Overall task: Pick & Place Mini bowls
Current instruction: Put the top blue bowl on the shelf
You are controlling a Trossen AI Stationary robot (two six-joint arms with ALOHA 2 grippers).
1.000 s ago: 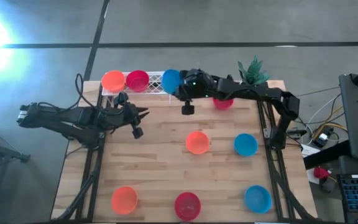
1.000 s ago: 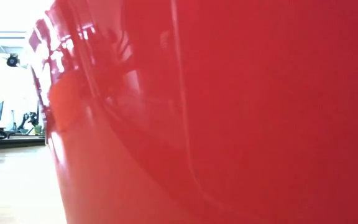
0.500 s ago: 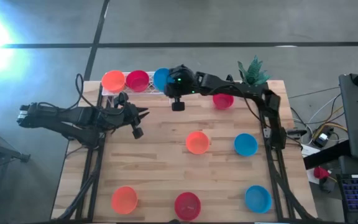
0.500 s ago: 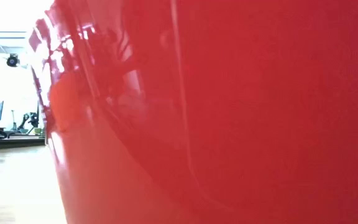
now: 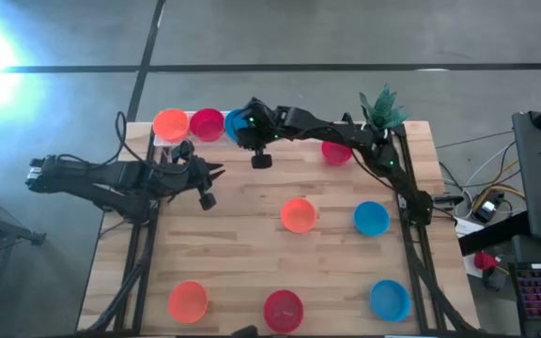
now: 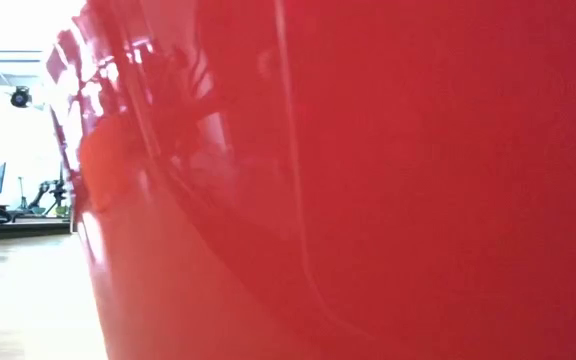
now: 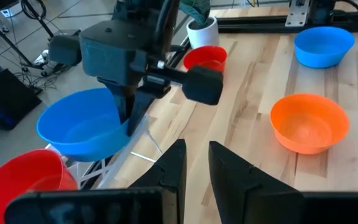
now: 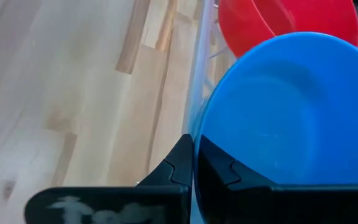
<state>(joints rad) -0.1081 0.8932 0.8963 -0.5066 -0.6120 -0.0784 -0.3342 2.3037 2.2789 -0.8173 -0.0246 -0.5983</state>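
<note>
The right tool (image 5: 242, 125) pinches the rim of a blue bowl (image 5: 236, 123) and has carried it left along the 12 o'clock edge of the counter (image 5: 252, 253), over the white rack (image 7: 114, 165). Now it sits just beside the red bowl (image 5: 207, 122) there, so I think letting go comes next. The left tool (image 5: 216, 171) waits at 9 o'clock, a little spread, holding nothing.

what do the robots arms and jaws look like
Both arms are dark, near-black jointed links with black cables alongside. The right gripper has a boxy dark housing and a cylindrical black camera pod. The left gripper ends in flat, angular black jaws. A small green light glows on the right arm.
</note>
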